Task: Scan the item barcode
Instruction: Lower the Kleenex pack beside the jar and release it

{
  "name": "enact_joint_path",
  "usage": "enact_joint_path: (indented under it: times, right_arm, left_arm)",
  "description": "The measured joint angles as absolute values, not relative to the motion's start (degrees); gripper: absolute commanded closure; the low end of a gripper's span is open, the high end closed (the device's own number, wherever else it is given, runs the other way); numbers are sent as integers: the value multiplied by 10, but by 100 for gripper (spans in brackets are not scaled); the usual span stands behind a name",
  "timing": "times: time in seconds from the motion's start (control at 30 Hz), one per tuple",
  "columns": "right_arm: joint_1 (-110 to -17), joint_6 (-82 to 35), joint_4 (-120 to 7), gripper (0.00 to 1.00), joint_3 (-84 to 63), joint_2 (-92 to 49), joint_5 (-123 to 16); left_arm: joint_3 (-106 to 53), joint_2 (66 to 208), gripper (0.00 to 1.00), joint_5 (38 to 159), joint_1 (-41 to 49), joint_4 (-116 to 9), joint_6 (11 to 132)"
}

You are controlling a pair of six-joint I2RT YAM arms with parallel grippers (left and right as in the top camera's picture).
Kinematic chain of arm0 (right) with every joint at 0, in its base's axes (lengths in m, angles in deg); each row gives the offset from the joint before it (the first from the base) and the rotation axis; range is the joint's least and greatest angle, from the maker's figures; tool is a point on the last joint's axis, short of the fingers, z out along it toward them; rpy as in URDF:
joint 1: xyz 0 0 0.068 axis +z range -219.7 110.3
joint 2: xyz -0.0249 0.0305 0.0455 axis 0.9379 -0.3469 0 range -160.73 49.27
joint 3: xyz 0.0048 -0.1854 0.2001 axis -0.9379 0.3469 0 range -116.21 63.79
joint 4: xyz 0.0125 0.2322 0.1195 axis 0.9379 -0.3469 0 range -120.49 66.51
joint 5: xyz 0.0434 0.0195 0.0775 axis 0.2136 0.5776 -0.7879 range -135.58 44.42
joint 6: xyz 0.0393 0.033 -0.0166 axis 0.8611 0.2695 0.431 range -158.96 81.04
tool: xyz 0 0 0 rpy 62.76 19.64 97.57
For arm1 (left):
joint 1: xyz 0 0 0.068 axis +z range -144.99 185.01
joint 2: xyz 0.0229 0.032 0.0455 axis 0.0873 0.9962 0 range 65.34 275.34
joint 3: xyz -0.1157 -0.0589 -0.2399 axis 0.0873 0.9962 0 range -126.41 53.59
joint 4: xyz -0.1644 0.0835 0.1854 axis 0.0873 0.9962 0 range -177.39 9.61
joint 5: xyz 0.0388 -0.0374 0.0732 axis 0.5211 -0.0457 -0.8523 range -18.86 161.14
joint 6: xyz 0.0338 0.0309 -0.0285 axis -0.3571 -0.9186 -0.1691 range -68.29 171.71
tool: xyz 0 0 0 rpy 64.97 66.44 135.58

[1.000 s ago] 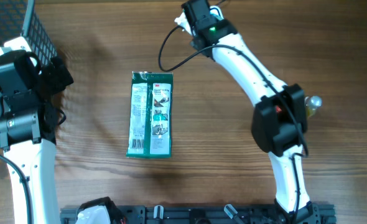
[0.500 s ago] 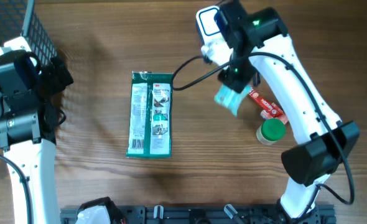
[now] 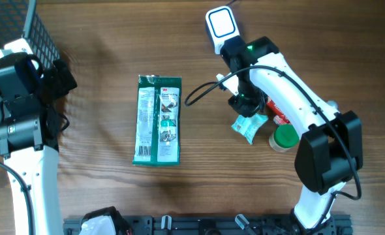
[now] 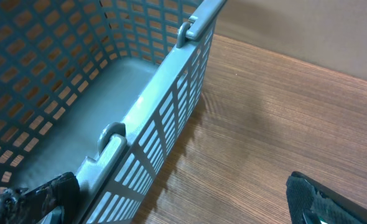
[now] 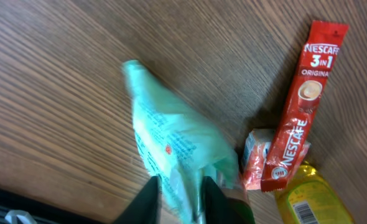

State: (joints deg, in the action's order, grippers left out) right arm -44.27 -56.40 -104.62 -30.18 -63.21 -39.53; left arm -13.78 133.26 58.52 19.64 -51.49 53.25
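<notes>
Right gripper [image 5: 180,198], having swung the teal packet [image 5: 171,140] from the scanner [image 3: 220,23] down to the worktop [image 3: 101,189] beside the Nescafe stick [image 5: 298,112], straddled it, grip or release indeterminate; left gripper [image 4: 177,202] idled open; scan presumably complete.

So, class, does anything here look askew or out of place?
The pale green packet sits askew between the fingers of the right claw. Beside it, the Nescafe sachet lies overlapping a smaller packet.
</notes>
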Motion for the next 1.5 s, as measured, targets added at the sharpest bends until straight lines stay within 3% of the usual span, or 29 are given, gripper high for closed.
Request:
enact_joint_path:
  times: [0.07, 0.13, 0.3, 0.53, 0.57, 0.6, 0.63, 0.73, 0.77, 0.87, 0.93, 1.3, 1.5]
  right_arm:
    - [-443, -553, -1041, 50, -301, -632, -392]
    - [-443, -536, -1028, 46, -301, -632, -387]
    - [-443, -444, -949, 48, -300, -632, -392]
    - [-443, -287, -861, 44, -278, -632, -510]
    - [-443, -264, -850, 38, -268, -632, -516]
    - [-443, -245, -841, 7, -254, -632, -521]
    - [-443, -228, -831, 0, -240, -632, -524]
    - [-443, -155, -793, 3, -190, -632, -533]
    - [-443, -136, -780, 19, -174, -632, -535]
    - [-443, -102, -753, 46, -125, -632, -535]
    - [-443, -91, -746, 54, -114, -632, -530]
    - [-441, -41, -842, 55, -82, -630, -362]
    - [-441, -24, -845, 65, -82, -630, -330]
  left_arm:
    - [-138, 1333, 0, 585, 196, -515, 532]
    - [-138, 1333, 0, 585, 196, -515, 532]
    - [-138, 1333, 0, 585, 196, -515, 532]
    - [-138, 1333, 0, 585, 196, -515, 532]
    - [-138, 1333, 0, 585, 196, -515, 532]
    - [-138, 1333, 0, 585, 196, -515, 532]
    - [-138, 1332, 0, 585, 196, -515, 532]
    - [-138, 1333, 0, 585, 196, -515, 532]
    - [-138, 1333, 0, 585, 196, -515, 533]
    - [-138, 1333, 0, 585, 196, -515, 532]
    - [-138, 1333, 0, 585, 196, -515, 532]
    - [-138, 1333, 0, 585, 196, -515, 532]
    - [-138, 1333, 0, 585, 196, -515, 532]
